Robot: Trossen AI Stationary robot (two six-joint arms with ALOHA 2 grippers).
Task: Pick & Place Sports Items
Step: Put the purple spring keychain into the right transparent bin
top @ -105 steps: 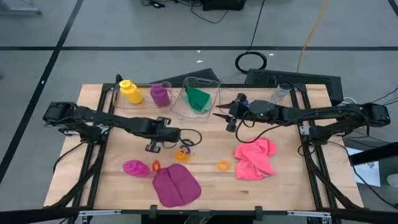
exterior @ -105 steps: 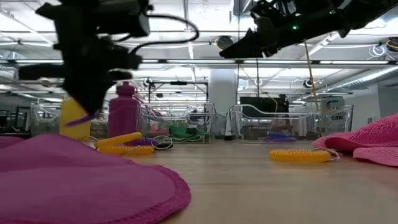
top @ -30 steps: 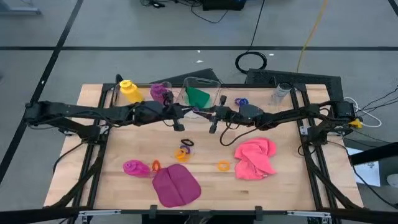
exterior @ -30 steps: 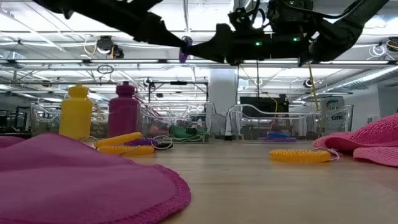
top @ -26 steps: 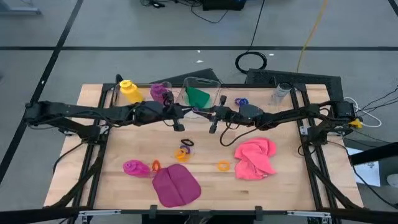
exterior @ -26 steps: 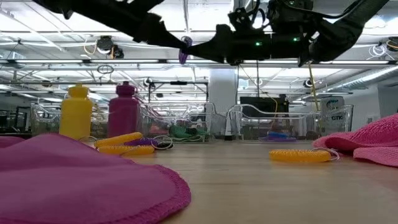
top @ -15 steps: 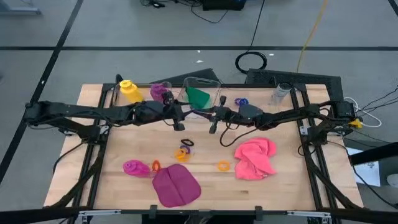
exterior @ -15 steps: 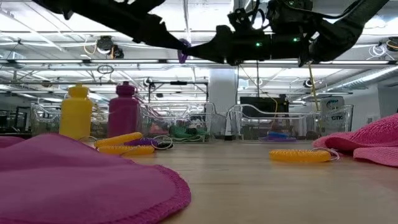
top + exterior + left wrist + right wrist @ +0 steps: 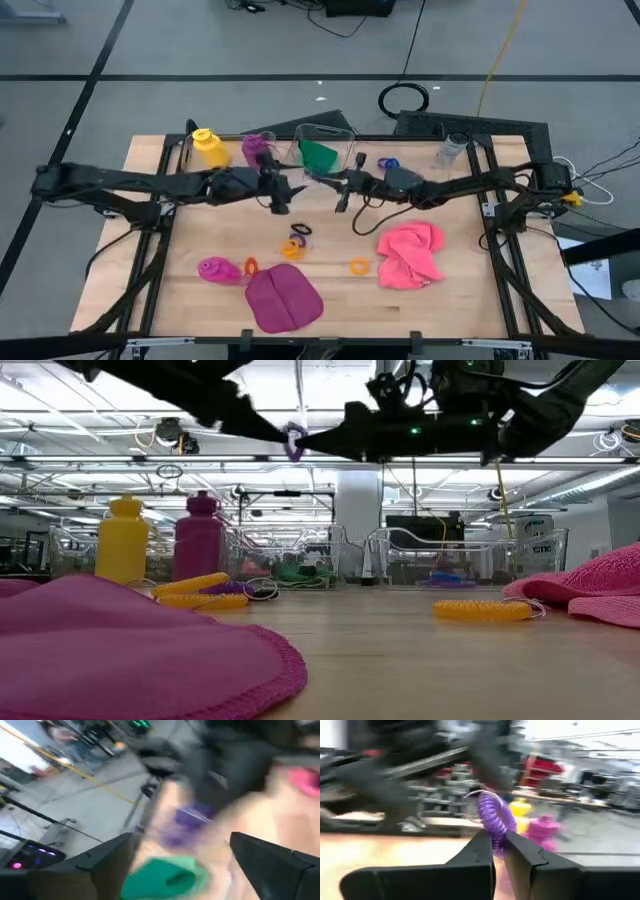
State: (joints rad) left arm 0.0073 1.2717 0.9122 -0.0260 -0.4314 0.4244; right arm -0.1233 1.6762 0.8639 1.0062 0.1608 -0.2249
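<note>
Purple ring (image 9: pixel 494 822) is clamped in the right hand (image 9: pixel 499 851) above the surface (image 9: pixel 330 300). Left hand (image 9: pixel 277 192), fingers apart, should back off before the carry.

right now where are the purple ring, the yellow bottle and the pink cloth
purple ring (image 9: pixel 493 821): right wrist view, coil above the fingers
yellow bottle (image 9: pixel 209 147): high view, body
pink cloth (image 9: pixel 410 254): high view, middle of the heap

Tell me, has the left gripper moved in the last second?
Yes. The left gripper has pulled back leftward, away from the green cloth, leaving the purple ring pinched in the right gripper.
</note>
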